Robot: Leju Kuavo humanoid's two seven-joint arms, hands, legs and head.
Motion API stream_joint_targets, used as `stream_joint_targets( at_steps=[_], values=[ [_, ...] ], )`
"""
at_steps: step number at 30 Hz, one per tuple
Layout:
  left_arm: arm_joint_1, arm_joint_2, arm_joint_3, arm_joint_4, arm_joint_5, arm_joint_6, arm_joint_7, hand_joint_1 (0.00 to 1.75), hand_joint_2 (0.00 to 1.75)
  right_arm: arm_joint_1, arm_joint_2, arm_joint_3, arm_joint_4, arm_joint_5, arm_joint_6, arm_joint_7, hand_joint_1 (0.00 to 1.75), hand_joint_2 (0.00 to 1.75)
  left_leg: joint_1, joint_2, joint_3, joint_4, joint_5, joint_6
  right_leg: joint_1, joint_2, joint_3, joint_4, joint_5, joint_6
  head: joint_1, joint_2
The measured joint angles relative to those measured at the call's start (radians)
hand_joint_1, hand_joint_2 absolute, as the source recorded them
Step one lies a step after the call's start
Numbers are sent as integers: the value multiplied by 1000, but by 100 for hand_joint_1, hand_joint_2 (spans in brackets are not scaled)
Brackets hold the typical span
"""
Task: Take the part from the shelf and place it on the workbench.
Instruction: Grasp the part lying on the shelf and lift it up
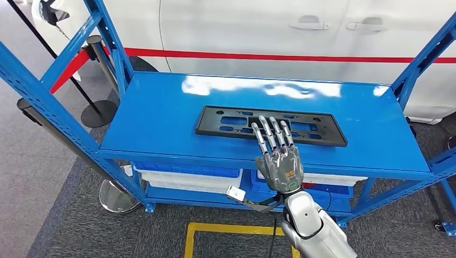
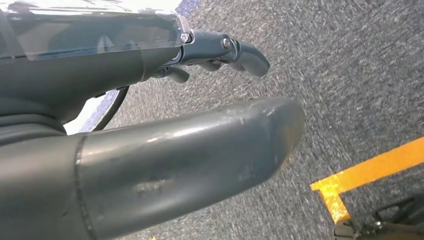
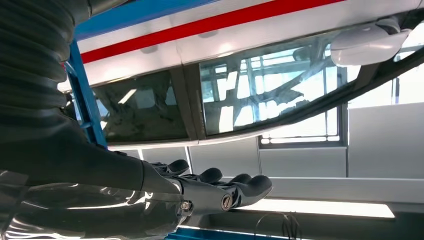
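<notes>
**Right hand raised in the air, grip not yet made**

Head view: the part [image 1: 270, 125], a flat black plate with cut-outs, lies lengthwise on the top of the blue shelf [image 1: 161, 118], nearer its front edge than the back. The right hand [image 1: 278, 153] reaches in from the front, palm forward, its fingers [image 1: 273, 132] stretched straight and slightly apart, pointing upward, holding nothing. They are raised clear of the plate. A flat plate on a flat shelf offers little to pinch. My judgement is that the thumb should get under the front edge, or the plate be drawn toward the shelf lip so that it overhangs, before the fingers curl in. Gripping near the middle of its length should keep it from tipping.

Left wrist view: the left hand [image 2: 190, 145] hangs over grey carpet [image 2: 350, 75] with a yellow floor line [image 2: 370, 167]. Its fingers are loosely curved with nothing between them.

Right wrist view: the extended fingertips point up past the white car [image 3: 280, 30] with the red stripe behind the shelf. The part lies outside this picture.
</notes>
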Motion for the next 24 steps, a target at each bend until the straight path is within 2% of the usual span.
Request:
stream_joint_targets(
  at_steps=[6, 9, 14, 20, 24],
  values=[
    [-3, -1, 4, 0, -8, -1, 1, 0, 0, 2, 20, -23, 11, 0, 7, -44, 0, 175, -1, 0, 2, 0, -9, 9, -1, 0, 10, -15, -3, 6, 0, 0],
    [-5, -1, 4, 0, -27, -5, 6, 0, 0, -32, 32, -24, 51, 0, 70, -55, 0, 175, -2, 0, 3, 0, -9, 10, -1, 0, 10, -17, -2, 11, 0, 0],
    [-13, 0, -3, 0, -72, -10, 8, 0, 0, -201, 64, 28, 242, 0, 225, -12, 0, 175, -2, 1, 6, 0, -5, 13, -1, -1, 11, -16, 1, 18, 0, 0],
    [-18, 2, -18, 0, -92, -13, -8, 0, 0, -350, 117, 64, 456, -4, 287, 22, 0, 175, -2, 0, 7, 0, -2, 13, 0, -2, 12, -14, 2, 19, 0, 0],
    [-21, 2, -23, 0, -100, -14, -18, 0, 0, -430, 147, 65, 605, -15, 288, 35, 0, 175, -1, 0, 8, 0, -2, 13, 0, -2, 12, -13, 2, 19, 0, 0]
  ],
)
